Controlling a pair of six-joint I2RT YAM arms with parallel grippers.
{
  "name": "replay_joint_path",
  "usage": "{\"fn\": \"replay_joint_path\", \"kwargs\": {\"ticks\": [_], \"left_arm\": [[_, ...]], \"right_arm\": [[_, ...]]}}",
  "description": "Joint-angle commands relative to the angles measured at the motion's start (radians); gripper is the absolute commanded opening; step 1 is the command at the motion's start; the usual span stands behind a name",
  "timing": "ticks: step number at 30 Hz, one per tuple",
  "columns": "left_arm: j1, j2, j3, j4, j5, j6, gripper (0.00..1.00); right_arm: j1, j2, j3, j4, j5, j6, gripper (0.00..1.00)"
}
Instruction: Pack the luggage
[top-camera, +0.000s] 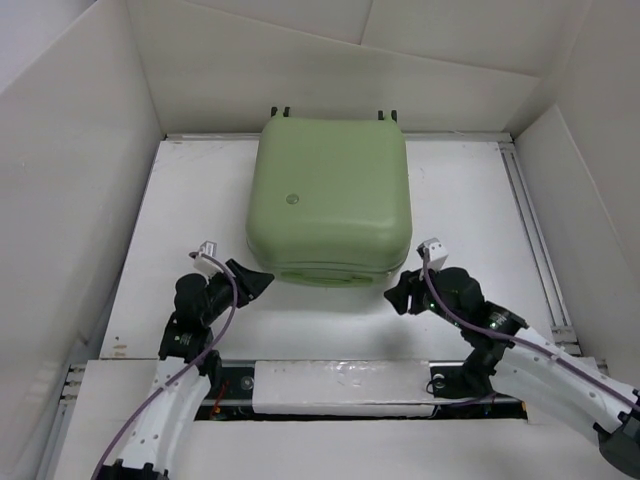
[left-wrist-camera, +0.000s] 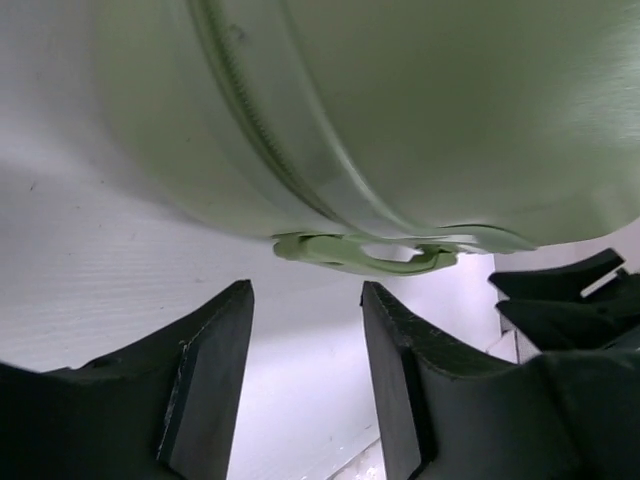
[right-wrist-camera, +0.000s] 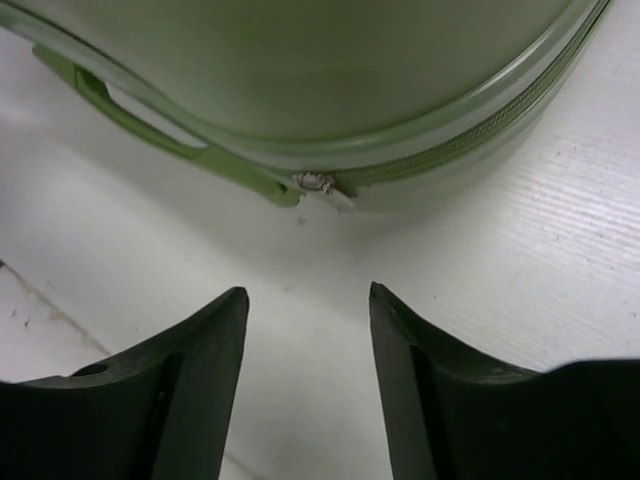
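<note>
The left gripper (top-camera: 258, 281) sits just beside the near-left corner of the closed, pale sage-green hard-shell suitcase (top-camera: 330, 190), its black jaws partly spread and holding nothing. The suitcase lies flat on the white table (top-camera: 190, 210), at the far middle, with its green carry handle (left-wrist-camera: 365, 258) facing the arms. The right gripper (top-camera: 398, 296) is near the near-right corner, its jaws likewise parted and empty, pointing at the small silver zipper pull (right-wrist-camera: 322, 185).

The left arm (top-camera: 170, 405) and right arm (top-camera: 560, 368) have white shells over black joints. A greyish-purple cable (top-camera: 232, 300) loops along each one, and a small pale box (top-camera: 208, 248) sits on each wrist. The left end effector (top-camera: 258, 280) and right end effector (top-camera: 397, 297) are matte black, with thick wedge-shaped fingers (right-wrist-camera: 205, 380).
</note>
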Motion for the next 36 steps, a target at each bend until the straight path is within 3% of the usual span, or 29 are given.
{"fn": "replay_joint_path", "kwargs": {"ticks": [1,10,14,15,18,22,28,30,31,36], "left_arm": [[-0.001,0.053,-0.03,0.166,0.045,0.008,0.46],[-0.001,0.241,-0.079,0.409,0.111,0.037,0.71],[-0.114,0.317,-0.025,0.458,0.018,0.046,0.74],[-0.201,0.374,-0.016,0.473,-0.06,0.046,0.74],[-0.323,0.495,0.007,0.556,-0.155,0.004,0.69],[-0.323,0.604,0.007,0.666,-0.165,-0.029,0.66],[-0.323,0.638,0.053,0.677,-0.174,-0.029,0.6],[-0.323,0.65,0.053,0.688,-0.174,-0.02,0.56],[-0.323,0.65,0.062,0.699,-0.162,-0.02,0.52],[-0.323,0.722,0.053,0.777,-0.124,-0.038,0.2]], "right_arm": [[-0.02,0.016,-0.012,0.263,0.054,-0.009,0.59],[-0.089,0.243,0.01,0.412,-0.027,-0.087,0.65],[-0.1,0.257,0.019,0.471,-0.027,-0.097,0.61],[-0.1,0.257,0.019,0.481,-0.027,-0.097,0.6],[-0.12,0.226,-0.001,0.49,-0.027,-0.097,0.53],[-0.158,0.201,-0.001,0.499,-0.093,-0.107,0.52],[-0.179,0.229,-0.039,0.598,-0.203,-0.107,0.62],[-0.179,0.244,-0.039,0.628,-0.213,-0.084,0.61],[-0.179,0.258,-0.048,0.642,-0.223,-0.084,0.55],[-0.179,0.267,-0.059,0.708,-0.222,-0.054,0.5]]}}
